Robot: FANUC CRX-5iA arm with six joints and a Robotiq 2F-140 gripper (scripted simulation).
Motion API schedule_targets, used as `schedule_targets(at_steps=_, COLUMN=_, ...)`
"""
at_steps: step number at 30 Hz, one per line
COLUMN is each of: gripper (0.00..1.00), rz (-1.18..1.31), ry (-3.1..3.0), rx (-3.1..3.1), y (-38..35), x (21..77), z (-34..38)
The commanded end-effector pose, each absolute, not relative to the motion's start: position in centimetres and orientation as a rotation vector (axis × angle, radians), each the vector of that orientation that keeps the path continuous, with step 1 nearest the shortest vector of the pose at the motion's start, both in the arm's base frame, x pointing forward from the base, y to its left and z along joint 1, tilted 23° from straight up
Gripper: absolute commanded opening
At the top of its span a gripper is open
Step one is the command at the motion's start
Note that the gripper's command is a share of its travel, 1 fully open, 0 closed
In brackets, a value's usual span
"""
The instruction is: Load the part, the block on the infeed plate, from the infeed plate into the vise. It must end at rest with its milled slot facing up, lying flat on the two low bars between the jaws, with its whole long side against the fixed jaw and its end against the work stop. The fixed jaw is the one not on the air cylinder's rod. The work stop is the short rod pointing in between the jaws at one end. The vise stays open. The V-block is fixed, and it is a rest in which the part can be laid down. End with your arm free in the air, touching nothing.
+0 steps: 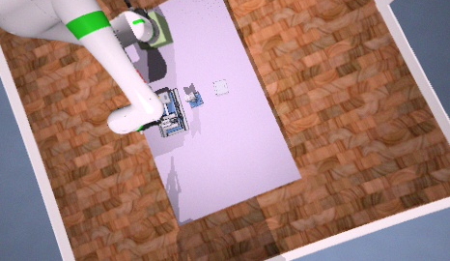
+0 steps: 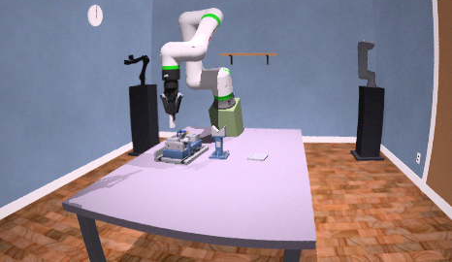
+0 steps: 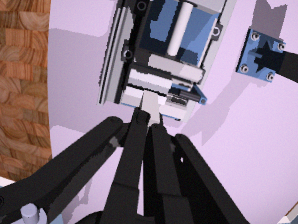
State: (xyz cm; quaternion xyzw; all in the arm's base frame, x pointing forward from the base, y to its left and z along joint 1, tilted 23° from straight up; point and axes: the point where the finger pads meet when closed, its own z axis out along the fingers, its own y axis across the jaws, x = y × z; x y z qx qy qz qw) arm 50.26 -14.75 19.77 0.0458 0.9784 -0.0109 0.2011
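My gripper hangs in the air above the near end of the vise, touching nothing. In the wrist view its black fingers are pressed together with nothing between them. The vise lies below with its white air cylinder at the far side. A pale block, apparently the part, lies between the jaws; I cannot make out its slot or its contact with the jaw and stop. The infeed plate is bare. In the overhead view the arm hides the gripper and part of the vise.
The blue V-block stands just right of the vise and also shows in the wrist view. The infeed plate lies further right. The robot's green base is behind the vise, and the table's left edge is close.
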Motion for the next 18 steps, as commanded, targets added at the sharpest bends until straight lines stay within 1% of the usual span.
schedule_targets(at_steps=1, gripper=0.00, rz=-0.031, ry=2.733, rx=0.128, y=-14.8, x=50.3, z=19.8)
schedule_targets(at_steps=14, gripper=0.00, rz=-0.031, ry=2.733, rx=0.128, y=-14.8, x=50.3, z=19.8)
schedule_targets(at_steps=18, gripper=0.00, rz=-0.031, ry=2.734, rx=0.128, y=-16.5, x=50.1, z=19.8)
